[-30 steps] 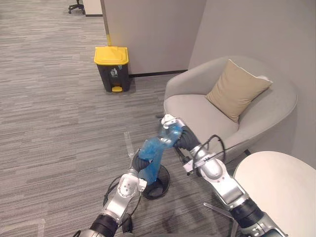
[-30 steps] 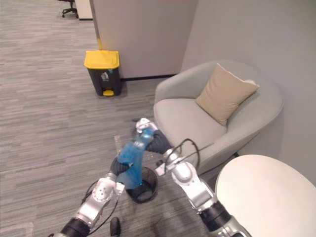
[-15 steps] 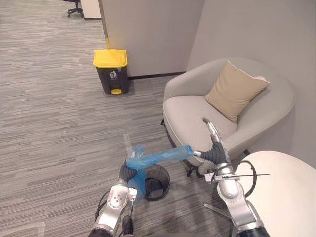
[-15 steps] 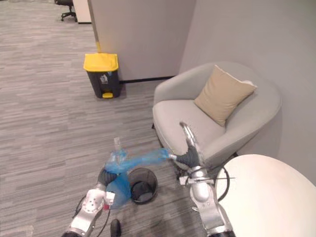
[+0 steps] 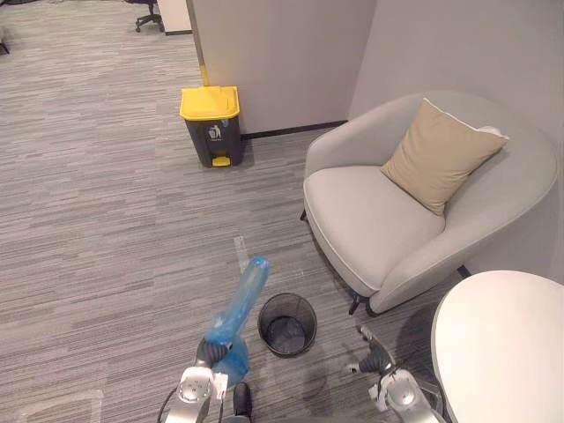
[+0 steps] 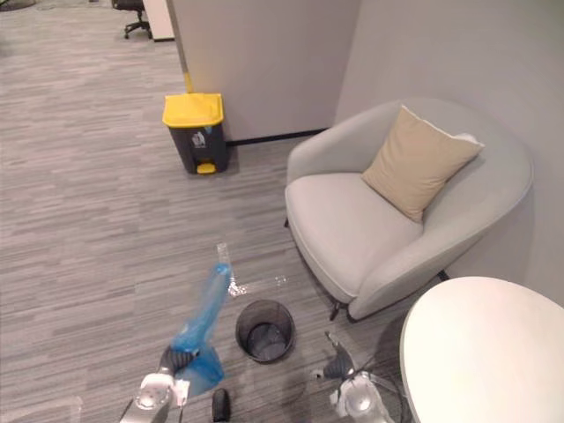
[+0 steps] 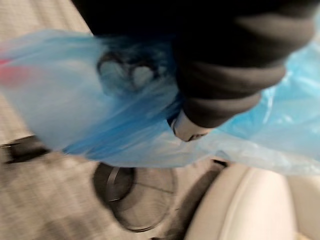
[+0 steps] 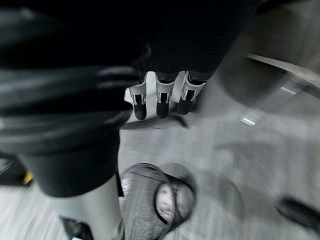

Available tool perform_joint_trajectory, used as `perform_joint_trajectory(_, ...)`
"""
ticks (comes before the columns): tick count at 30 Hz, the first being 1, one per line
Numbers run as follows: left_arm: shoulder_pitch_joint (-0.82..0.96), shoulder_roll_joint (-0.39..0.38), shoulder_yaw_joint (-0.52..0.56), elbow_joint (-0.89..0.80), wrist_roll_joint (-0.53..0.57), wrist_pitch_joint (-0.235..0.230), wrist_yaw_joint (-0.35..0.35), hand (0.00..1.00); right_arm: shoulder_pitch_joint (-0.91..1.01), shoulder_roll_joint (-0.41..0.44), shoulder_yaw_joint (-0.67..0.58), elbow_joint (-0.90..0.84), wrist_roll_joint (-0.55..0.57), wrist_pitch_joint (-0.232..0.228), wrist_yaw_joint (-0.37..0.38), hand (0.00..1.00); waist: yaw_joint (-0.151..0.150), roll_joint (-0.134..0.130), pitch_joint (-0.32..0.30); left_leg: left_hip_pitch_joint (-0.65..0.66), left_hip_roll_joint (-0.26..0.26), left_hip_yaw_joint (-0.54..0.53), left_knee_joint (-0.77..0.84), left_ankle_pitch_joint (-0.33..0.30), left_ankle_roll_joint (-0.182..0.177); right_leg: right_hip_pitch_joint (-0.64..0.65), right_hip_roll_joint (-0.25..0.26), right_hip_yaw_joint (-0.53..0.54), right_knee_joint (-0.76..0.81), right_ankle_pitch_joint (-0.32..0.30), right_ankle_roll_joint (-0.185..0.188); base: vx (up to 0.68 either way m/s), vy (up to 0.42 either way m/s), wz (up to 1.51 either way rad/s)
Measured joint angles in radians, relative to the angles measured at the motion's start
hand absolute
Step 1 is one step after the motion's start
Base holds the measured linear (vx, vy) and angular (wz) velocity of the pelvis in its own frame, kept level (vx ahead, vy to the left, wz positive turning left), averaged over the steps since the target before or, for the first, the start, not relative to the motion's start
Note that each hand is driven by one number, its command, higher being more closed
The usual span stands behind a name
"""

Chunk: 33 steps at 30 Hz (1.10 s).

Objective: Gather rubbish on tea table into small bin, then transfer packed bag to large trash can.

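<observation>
We see the left hand (image 5: 210,354) low at the 6 o'clock edge of the head view, closed round the blue bag (image 5: 240,304). The bag's fuller end bunches against the hand. Its long twisted neck rises from there toward 1 o'clock, clear of the carpet (image 5: 106,229). In the left wrist view the blue film wraps across the hand. Dark and red shapes show through it, and we cannot make them out.

The small bin (image 5: 287,323), round black mesh, stands upright on the carpet just beside the bag, at its 3 o'clock. The bag is outside it and not touching it.

The right hand (image 5: 374,359) hangs low at the bin's 4 o'clock. Its fingers (image 8: 159,102) are loose and hold nothing.

The large trash can (image 5: 211,123), dark with a yellow lid, stands with the lid down against the wall at 11 o'clock from the bin, well apart from it. A grey armchair (image 5: 370,211) with a tan cushion (image 5: 436,154) sits at the bin's 2 o'clock. The pale round tea table (image 5: 502,344) lies at its 3 o'clock, beyond the right hand.
</observation>
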Motion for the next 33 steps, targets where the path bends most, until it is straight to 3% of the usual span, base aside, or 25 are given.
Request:
perform_joint_trajectory(5,-0.038,-0.006,0.078,0.099,-0.02,0.022,-0.002,1.0,-0.051,0.029,-0.087,0.052,0.132,0.038,-0.04,0.0,0.004,-0.002,0.088,-0.008,0.005,0.037,0.008,0.001,0.003,-0.048,0.0,0.035,0.052,0.008,0.008,-0.02,0.014,-0.23)
perform_joint_trajectory(9,-0.07,-0.022,0.082,0.091,-0.022,0.029,0.001,1.0,-0.048,0.06,-0.09,-0.003,0.164,0.058,-0.071,0.0,0.015,-0.003,0.11,-0.12,0.024,0.033,0.192,-0.089,0.028,-0.131,-0.005,0.024,0.186,0.01,0.007,-0.05,0.035,0.06)
perform_joint_trajectory(10,-0.074,-0.036,0.093,0.069,-0.022,0.031,0.002,1.0,-0.047,0.071,-0.092,-0.029,0.173,0.058,-0.074,0.0,0.019,0.0,0.112,-0.147,0.036,0.023,0.244,-0.122,0.044,-0.145,-0.008,0.022,0.24,-0.018,0.018,-0.07,0.032,0.31)
perform_joint_trajectory(12,-0.078,-0.059,0.119,0.033,-0.022,0.034,0.003,1.0,-0.034,0.086,-0.092,-0.072,0.181,0.058,-0.078,0.0,0.02,-0.002,0.115,-0.173,0.02,-0.013,0.324,-0.148,0.053,-0.176,-0.013,0.028,0.492,-0.125,0.029,-0.06,-0.02,0.6)
perform_joint_trajectory(15,-0.073,-0.063,0.119,0.005,-0.022,0.036,0.005,1.0,-0.029,0.091,-0.092,-0.091,0.192,0.053,-0.083,0.0,0.043,-0.021,0.105,-0.21,-0.005,-0.049,0.382,-0.152,0.051,-0.147,-0.008,0.032,0.536,-0.207,0.035,-0.1,-0.131,0.55)
perform_joint_trajectory(17,-0.072,-0.086,0.121,-0.02,-0.03,0.036,0.01,1.0,-0.034,0.086,-0.098,-0.118,0.195,0.052,-0.094,0.0,0.075,-0.013,0.108,-0.238,-0.009,-0.064,0.36,-0.11,0.037,-0.107,0.006,0.018,0.405,-0.27,-0.035,-0.17,-0.15,0.32)
perform_joint_trajectory(20,-0.053,-0.14,0.11,-0.019,-0.04,0.037,0.02,1.0,-0.043,0.077,-0.105,-0.121,0.21,0.053,-0.117,0.0,0.074,0.049,0.106,-0.236,0.017,-0.085,0.238,-0.018,0.021,-0.126,0.043,-0.051,0.392,-0.243,-0.058,-0.22,-0.131,0.56)
perform_joint_trajectory(22,-0.05,-0.16,0.102,-0.019,-0.042,0.036,0.02,1.0,-0.042,0.079,-0.104,-0.121,0.21,0.053,-0.124,0.0,0.074,0.066,0.106,-0.234,0.036,-0.081,0.177,-0.016,0.011,-0.13,0.062,-0.104,0.384,-0.224,-0.078,-0.16,-0.125,0.61)
perform_joint_trajectory(23,-0.05,-0.164,0.101,-0.019,-0.042,0.037,0.021,1.0,-0.045,0.082,-0.104,-0.122,0.21,0.053,-0.125,0.0,0.073,0.066,0.105,-0.235,0.044,-0.072,0.149,-0.051,-0.017,-0.131,0.063,-0.133,0.368,-0.206,-0.089,-0.14,-0.085,0.6)
perform_joint_trajectory(25,-0.064,-0.169,0.1,-0.019,-0.043,0.037,0.021,1.0,-0.056,0.102,-0.116,-0.125,0.209,0.053,-0.139,0.0,0.073,0.044,0.115,-0.255,0.061,0.003,0.226,-0.087,-0.025,-0.12,0.031,-0.174,0.313,-0.163,-0.116,-0.1,0.002,0.42)
perform_joint_trajectory(26,-0.066,-0.169,0.098,-0.019,-0.043,0.037,0.021,1.0,-0.057,0.103,-0.12,-0.125,0.209,0.053,-0.141,0.0,0.074,0.039,0.118,-0.263,0.061,0.015,0.284,-0.088,-0.018,-0.119,0.022,-0.181,0.313,-0.159,-0.118,-0.11,0.011,0.39)
perform_joint_trajectory(27,-0.066,-0.17,0.089,-0.019,-0.042,0.037,0.021,1.0,-0.052,0.099,-0.122,-0.137,0.207,0.054,-0.144,0.0,0.07,0.035,0.115,-0.266,0.069,0.025,0.488,-0.124,0.023,-0.118,0.002,-0.2,0.324,-0.157,-0.119,-0.08,0.019,0.33)
perform_joint_trajectory(29,-0.072,-0.168,0.086,-0.018,-0.041,0.037,0.021,1.0,-0.032,0.098,-0.123,-0.143,0.204,0.054,-0.145,0.0,0.068,0.043,0.11,-0.244,0.111,0.044,0.612,-0.254,0.051,-0.118,-0.015,-0.234,0.342,-0.157,-0.118,-0.08,0.104,0.41)
perform_joint_trajectory(31,-0.079,-0.164,0.08,-0.01,-0.04,0.036,0.021,1.0,-0.017,0.1,-0.125,-0.131,0.189,0.056,-0.144,0.0,0.068,0.048,0.107,-0.218,0.161,0.091,0.649,-0.305,0.055,-0.118,-0.027,-0.255,0.343,-0.15,-0.101,-0.05,0.173,0.42)
perform_joint_trajectory(32,-0.088,-0.163,0.078,0.009,-0.04,0.036,0.021,1.0,-0.018,0.099,-0.128,-0.097,0.179,0.057,-0.144,0.0,0.063,0.053,0.104,-0.211,0.171,0.108,0.638,-0.323,0.033,-0.105,-0.03,-0.268,0.319,-0.138,-0.077,-0.02,0.217,0.44)
perform_joint_trajectory(33,-0.087,-0.154,0.075,0.031,-0.039,0.036,0.022,1.0,-0.029,0.09,-0.138,-0.052,0.177,0.06,-0.144,0.0,0.061,0.056,0.096,-0.2,0.15,0.103,0.578,-0.337,0.006,-0.095,-0.025,-0.274,0.282,-0.126,-0.043,-0.01,0.26,0.5)
